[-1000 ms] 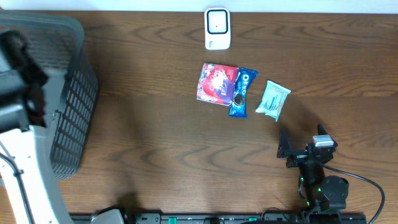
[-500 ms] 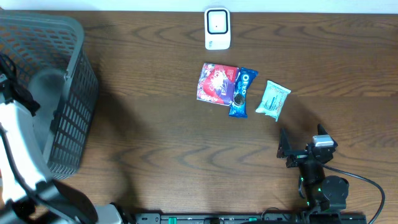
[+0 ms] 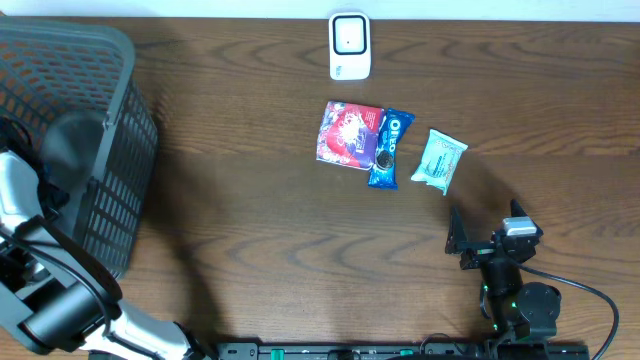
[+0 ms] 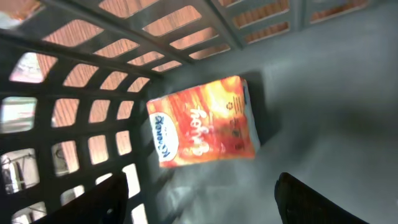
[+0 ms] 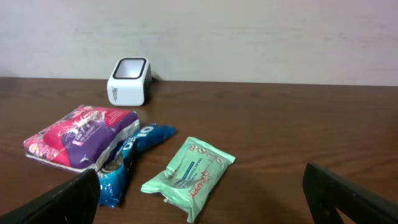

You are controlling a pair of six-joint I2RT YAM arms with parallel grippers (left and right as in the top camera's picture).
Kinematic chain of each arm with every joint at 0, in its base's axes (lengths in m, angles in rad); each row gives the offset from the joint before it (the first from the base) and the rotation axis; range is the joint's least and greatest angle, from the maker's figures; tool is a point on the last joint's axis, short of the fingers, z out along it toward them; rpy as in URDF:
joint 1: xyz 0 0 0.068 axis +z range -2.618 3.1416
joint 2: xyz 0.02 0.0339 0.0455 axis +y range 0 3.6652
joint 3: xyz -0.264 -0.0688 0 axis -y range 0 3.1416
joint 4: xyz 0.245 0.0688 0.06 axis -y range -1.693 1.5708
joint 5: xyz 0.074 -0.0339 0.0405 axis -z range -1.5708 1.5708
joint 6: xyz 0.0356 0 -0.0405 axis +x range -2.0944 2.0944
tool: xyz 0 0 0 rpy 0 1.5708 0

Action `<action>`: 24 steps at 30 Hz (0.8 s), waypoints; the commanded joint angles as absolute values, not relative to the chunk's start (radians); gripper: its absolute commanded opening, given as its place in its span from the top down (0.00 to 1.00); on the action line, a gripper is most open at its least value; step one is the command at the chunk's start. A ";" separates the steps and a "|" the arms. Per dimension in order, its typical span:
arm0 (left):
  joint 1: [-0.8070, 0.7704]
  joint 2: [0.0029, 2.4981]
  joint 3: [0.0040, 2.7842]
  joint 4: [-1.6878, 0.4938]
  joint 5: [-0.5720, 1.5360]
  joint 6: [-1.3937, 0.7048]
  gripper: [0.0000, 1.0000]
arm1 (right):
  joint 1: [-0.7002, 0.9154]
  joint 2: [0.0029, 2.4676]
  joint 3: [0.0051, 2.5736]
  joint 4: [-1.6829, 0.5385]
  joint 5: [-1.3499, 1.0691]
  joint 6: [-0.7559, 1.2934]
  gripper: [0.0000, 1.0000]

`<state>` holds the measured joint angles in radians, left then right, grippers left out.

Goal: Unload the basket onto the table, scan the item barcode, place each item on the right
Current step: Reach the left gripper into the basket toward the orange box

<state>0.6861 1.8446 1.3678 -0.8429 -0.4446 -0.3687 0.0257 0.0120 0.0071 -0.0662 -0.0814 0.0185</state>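
**Overhead:** A grey basket [image 3: 120, 170] fills the left edge. A white scanner [image 3: 349, 45] sits at top centre. Below it lie a red-purple packet [image 3: 348, 135], an Oreo packet [image 3: 390, 148] and a green packet [image 3: 439, 160]. The right gripper [image 3: 485, 225] rests at lower right, apart from the green packet.

**Left wrist:** The left gripper [image 4: 205, 202] is spread wide at the bottom corners, holding nothing. An orange packet [image 4: 204, 121] lies on the basket floor at centre, just above the gap.

**Right wrist:** The fingers are fully spread and empty. The green packet lies low at centre, and the scanner is at upper left.
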 commanded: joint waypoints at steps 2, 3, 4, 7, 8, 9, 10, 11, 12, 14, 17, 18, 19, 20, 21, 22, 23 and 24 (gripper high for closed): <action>0.691 1.887 1.355 -0.812 -0.457 -0.406 0.25 | 0.033 0.007 0.006 -0.070 -0.080 0.033 0.01; 0.691 1.894 1.352 -0.800 -0.458 -0.406 0.25 | 0.033 0.007 0.006 -0.070 -0.080 0.033 0.01; 0.691 1.901 1.350 -0.788 -0.458 -0.406 0.25 | 0.033 0.007 0.006 -0.070 -0.080 0.033 0.01; 0.691 1.916 1.350 -0.759 -0.457 -0.406 0.25 | 0.033 0.007 0.006 -0.070 -0.080 0.033 0.01; 0.691 1.920 1.349 -0.750 -0.457 -0.406 0.25 | 0.033 0.007 0.006 -0.070 -0.080 0.033 0.01; 0.691 1.924 1.349 -0.743 -0.457 -0.406 0.25 | 0.033 0.007 0.006 -0.070 -0.080 0.033 0.01; 0.691 1.927 1.349 -0.743 -0.457 -0.406 0.25 | 0.033 0.007 0.006 -0.070 -0.080 0.033 0.01; 0.691 1.931 1.349 -0.742 -0.457 -0.406 0.25 | 0.033 0.007 0.006 -0.070 -0.080 0.033 0.01; 0.691 1.937 1.349 -0.742 -0.457 -0.406 0.26 | 0.033 0.007 0.006 -0.070 -0.080 0.033 0.01; 0.691 1.950 1.348 -0.742 -0.457 -0.406 0.26 | 0.033 0.007 0.006 -0.070 -0.080 0.033 0.01; 0.691 1.970 1.346 -0.741 -0.457 -0.406 0.26 | 0.033 0.007 0.006 -0.070 -0.080 0.033 0.01; 0.691 1.978 1.346 -0.738 -0.457 -0.406 0.26 | 0.033 0.007 0.006 -0.070 -0.080 0.033 0.01; 0.691 1.987 1.346 -0.738 -0.457 -0.406 0.27 | 0.033 0.007 0.006 -0.070 -0.080 0.033 0.01; 0.691 1.992 1.346 -0.739 -0.457 -0.406 0.32 | 0.033 0.007 0.006 -0.070 -0.080 0.033 0.01; 0.691 1.997 1.346 -0.741 -0.457 -0.406 0.38 | 0.033 0.007 0.006 -0.070 -0.080 0.033 0.01; 0.691 2.001 1.346 -0.743 -0.457 -0.406 0.50 | 0.033 0.007 0.006 -0.070 -0.080 0.033 0.01; 0.691 2.004 1.346 -0.744 -0.457 -0.405 0.59 | 0.033 0.007 0.006 -0.070 -0.080 0.033 0.01; 0.691 2.005 1.346 -0.747 -0.457 -0.405 0.63 | 0.033 0.007 0.006 -0.070 -0.080 0.033 0.01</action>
<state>0.6872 1.9919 1.3636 -0.7403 -0.4488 -0.3985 0.0257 0.0120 0.0071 -0.0662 -0.0814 0.0185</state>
